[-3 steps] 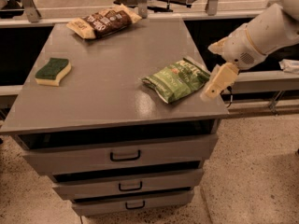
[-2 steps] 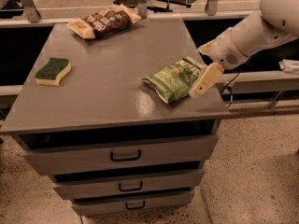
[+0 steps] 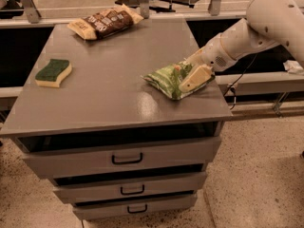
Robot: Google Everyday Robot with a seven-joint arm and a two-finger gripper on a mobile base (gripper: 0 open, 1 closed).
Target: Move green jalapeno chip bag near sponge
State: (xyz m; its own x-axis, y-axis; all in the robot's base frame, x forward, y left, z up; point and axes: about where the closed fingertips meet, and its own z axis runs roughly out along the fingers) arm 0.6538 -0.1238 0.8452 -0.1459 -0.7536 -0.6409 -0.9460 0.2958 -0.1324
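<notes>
- Where the gripper (image 3: 187, 76) sits over the right end of the green jalapeno chip bag (image 3: 165, 80), its cream body covers that end of the bag. Released or clenched: cannot tell from this view.
- Robot arm (image 3: 247, 30) enters from the upper right of the frame. Its upper part is cut off by the right edge.
- Small white object (image 3: 293, 66) at the right edge of the frame, partly cut off. Identity unclear.
- Black cable (image 3: 241, 75) hangs below the arm against a dark gap. Its ends are hard to follow.
- Green jalapeno chip bag lies flat near the right edge of the cabinet top (image 3: 109, 75), right of centre in the frame and well apart from the sponge.
- Sponge (image 3: 53, 72) is on the left side of the top, near its left edge, with the dark green face up and pale yellow foam below.
- Brown chip bag (image 3: 105, 22) lies askew at the far edge of the top, upper left of centre, apart from both other items.
- Surface: grey top with a soft sheen near front centre. A dark open slot runs under it, then three drawers (image 3: 127, 159) with dark handles.
- Room: speckled floor (image 3: 256, 175). Metal posts and a grey rail stand behind the cabinet along the upper frame.
- Writing: pale lettering on the green bag and print on the brown bag, neither readable.
</notes>
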